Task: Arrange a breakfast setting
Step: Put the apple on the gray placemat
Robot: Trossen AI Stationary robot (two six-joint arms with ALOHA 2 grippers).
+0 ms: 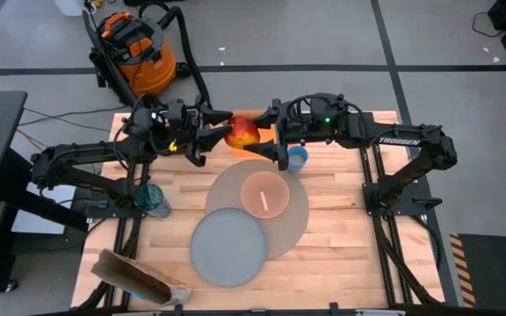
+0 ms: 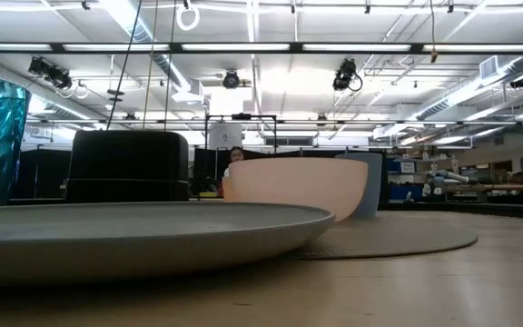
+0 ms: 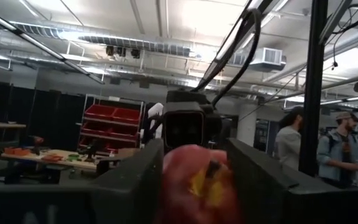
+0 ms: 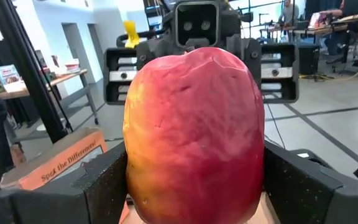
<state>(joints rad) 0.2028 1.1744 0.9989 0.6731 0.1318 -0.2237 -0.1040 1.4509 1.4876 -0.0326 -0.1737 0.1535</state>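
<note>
Both claws meet at the apple (image 1: 243, 132), held in the air over the counter's far edge. The right claw (image 1: 255, 132) clamps it; the left claw (image 1: 218, 132) flanks it, grip uncertain. Best the right lets go fully before the left pulls away.

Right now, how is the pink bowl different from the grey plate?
The pink bowl is small with tall sides; the grey plate is wider and nearly flat. The bowl sits in the middle of the round mat; the plate only overlaps the mat's edge, mostly on the wooden table. The bowl holds a spoon; the plate holds nothing. Both are round and neither gripper touches them.
</note>
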